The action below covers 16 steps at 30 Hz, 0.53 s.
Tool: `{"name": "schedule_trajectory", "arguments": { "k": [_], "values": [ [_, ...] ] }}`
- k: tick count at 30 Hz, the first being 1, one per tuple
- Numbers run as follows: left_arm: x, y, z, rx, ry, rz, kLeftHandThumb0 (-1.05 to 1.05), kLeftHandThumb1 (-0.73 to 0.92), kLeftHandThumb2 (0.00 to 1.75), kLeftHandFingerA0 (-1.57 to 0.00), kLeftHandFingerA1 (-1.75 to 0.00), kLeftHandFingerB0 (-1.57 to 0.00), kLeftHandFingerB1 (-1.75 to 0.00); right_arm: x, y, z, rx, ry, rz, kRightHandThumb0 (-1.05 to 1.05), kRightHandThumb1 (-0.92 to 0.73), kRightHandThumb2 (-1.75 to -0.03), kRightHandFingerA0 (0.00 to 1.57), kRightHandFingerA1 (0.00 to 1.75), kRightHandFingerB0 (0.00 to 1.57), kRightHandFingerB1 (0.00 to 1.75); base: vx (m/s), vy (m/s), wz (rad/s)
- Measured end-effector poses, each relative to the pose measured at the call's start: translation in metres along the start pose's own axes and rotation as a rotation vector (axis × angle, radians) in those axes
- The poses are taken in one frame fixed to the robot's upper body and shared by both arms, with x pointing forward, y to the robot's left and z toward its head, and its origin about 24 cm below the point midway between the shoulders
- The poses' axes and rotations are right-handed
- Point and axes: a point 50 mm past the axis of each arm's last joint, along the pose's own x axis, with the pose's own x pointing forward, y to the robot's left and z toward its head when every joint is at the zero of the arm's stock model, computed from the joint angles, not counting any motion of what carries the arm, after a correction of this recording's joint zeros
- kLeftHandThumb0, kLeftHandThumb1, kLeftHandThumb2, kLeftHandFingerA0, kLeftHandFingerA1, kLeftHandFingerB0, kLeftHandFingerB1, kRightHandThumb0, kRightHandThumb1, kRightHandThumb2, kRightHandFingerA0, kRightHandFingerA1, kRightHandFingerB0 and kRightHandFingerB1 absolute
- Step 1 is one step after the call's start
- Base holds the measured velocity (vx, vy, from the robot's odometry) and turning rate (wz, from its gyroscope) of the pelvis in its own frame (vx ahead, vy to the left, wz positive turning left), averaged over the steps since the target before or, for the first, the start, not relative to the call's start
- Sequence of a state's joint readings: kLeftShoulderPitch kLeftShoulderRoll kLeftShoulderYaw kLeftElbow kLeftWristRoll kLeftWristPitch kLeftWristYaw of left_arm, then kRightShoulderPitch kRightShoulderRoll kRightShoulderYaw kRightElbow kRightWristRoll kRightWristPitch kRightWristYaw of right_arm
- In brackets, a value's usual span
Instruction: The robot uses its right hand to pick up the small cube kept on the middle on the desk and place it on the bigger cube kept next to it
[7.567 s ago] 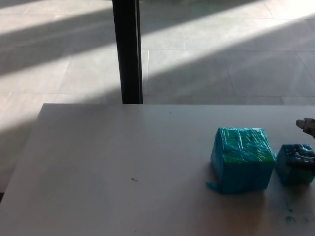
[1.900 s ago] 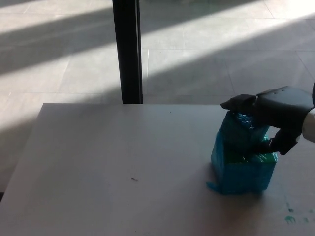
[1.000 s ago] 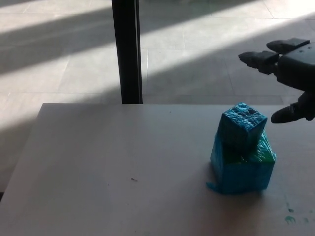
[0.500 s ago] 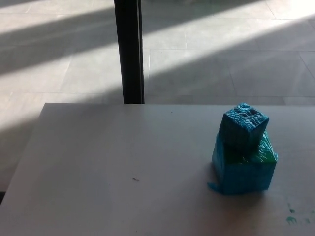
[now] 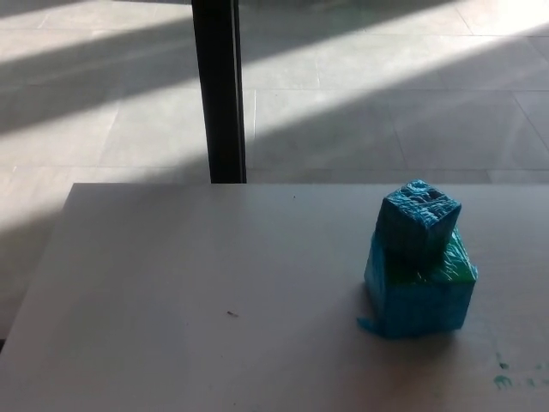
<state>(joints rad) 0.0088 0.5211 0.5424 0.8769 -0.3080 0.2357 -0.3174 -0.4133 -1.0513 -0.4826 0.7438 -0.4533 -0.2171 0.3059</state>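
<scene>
1. Small cube (image 5: 418, 219) sits right on top of the bigger cube (image 5: 419, 293), resting on its upper face and turned a little askew, so its corners do not line up with the block below.
2. Both cubes are wrapped in shiny blue film, and a patch of green shows on the bigger cube's top, just right of the small one.
3. That stack stands on the right part of the pale desk (image 5: 197, 292), well back from the near edge.
4. A loose tail of blue wrap pokes out at the bigger cube's lower left corner and lies on the desk.
5. No robot hand shows anywhere in this view, neither the right nor the left, so how their fingers stand cannot be told; nothing is touching the small cube.
6. A few greenish smudges (image 5: 503, 378) mark the desk near the lower right corner, apart from the stack.
7. A tiny dark speck (image 5: 232, 313) lies on the desk left of centre.
8. Beyond the far edge, a dark upright post (image 5: 219, 86) rises from the tiled floor (image 5: 386, 94), which is striped with bands of sunlight and shadow.
</scene>
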Motion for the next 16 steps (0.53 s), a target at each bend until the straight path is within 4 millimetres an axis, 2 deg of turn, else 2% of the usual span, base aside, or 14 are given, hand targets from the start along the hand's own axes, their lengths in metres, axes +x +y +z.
{"name": "schedule_trajectory", "arguments": {
  "k": [1,2,3,4,5,9,10,11,14,15,16],
  "values": [
    [0.0,0.0,0.0,0.0,0.001,0.0,-0.93,0.89,0.67,-0.38,-0.5,-0.32,-0.36,-0.004,0.004,-0.011,0.003,0.035,0.005,-0.81,-0.72,-0.65,0.0,0.12,0.0,0.36,0.0,0.0,0.0],
    [0.0,0.0,0.0,0.0,0.0,0.0,-0.92,0.89,0.67,-0.37,-0.5,-0.32,-0.36,-0.006,0.007,-0.017,0.006,0.057,0.007,-0.83,-0.71,-0.65,0.0,0.15,0.0,0.42,0.0,0.0,0.0],
    [0.0,0.0,0.0,0.0,0.001,0.0,-0.92,0.88,0.67,-0.37,-0.5,-0.33,-0.36,-0.012,0.011,-0.03,0.015,0.098,0.011,-0.89,-0.56,-0.97,0.0,0.44,0.01,0.36,0.0,0.0,0.0],
    [0.0,0.0,0.0,0.001,0.001,0.0,-0.92,0.88,0.67,-0.37,-0.5,-0.33,-0.36,-0.015,0.014,-0.039,0.022,0.129,0.014,-0.89,-0.56,-0.97,0.0,0.44,0.01,0.36,0.0,0.0,0.0],
    [0.0,0.0,0.0,0.001,0.001,0.0,-0.96,0.76,0.8,-0.33,-0.51,-0.26,-0.39,-0.02,0.017,-0.049,0.031,0.164,0.017,-0.87,-0.54,-0.95,0.0,0.45,0.0,0.38,0.0,0.0,0.0],
    [0.0,0.0,0.0,0.002,-0.001,-0.001,-0.96,0.77,0.8,-0.33,-0.52,-0.27,-0.39,-0.044,0.028,-0.087,0.074,0.304,0.01,-0.9,-0.52,-0.96,0.0,0.44,0.0,0.34,0.0,0.0,0.0],
    [0.0,0.0,0.0,0.003,-0.001,0.0,-0.92,0.89,0.67,-0.34,-0.49,-0.29,-0.36,-0.05,0.032,-0.096,0.091,0.338,0.009,-0.97,-0.53,-0.78,0.0,0.28,0.0,0.31,0.0,0.0,0.0],
    [-0.001,0.001,-0.001,0.004,0.0,0.001,-0.99,0.72,0.84,-0.35,-0.54,-0.27,-0.41,-0.059,0.038,-0.108,0.114,0.383,0.011,-0.9,-0.53,-0.95,0.0,0.44,0.01,0.32,0.0,0.0,0.0],
    [-0.001,0.001,-0.001,0.003,0.0,0.001,-0.99,0.72,0.84,-0.36,-0.52,-0.28,-0.4,-0.082,0.054,-0.131,0.16,0.482,0.009,-0.9,-0.54,-0.92,0.0,0.47,0.04,0.4,0.0,0.0,0.0],
    [-0.001,0.001,-0.001,0.003,0.0,0.001,-0.93,0.88,0.67,-0.35,-0.48,-0.31,-0.36,-0.091,0.062,-0.139,0.18,0.518,0.01,-0.88,-0.52,-0.9,0.0,0.46,0.02,0.39,0.0,0.0,0.0],
    [-0.001,0.001,-0.001,0.003,0.0,0.001,-0.93,0.88,0.67,-0.35,-0.48,-0.31,-0.36,-0.095,0.065,-0.143,0.192,0.532,0.009,-0.88,-0.52,-0.9,0.0,0.46,0.02,0.39,0.0,0.0,0.0]
  ]
}}
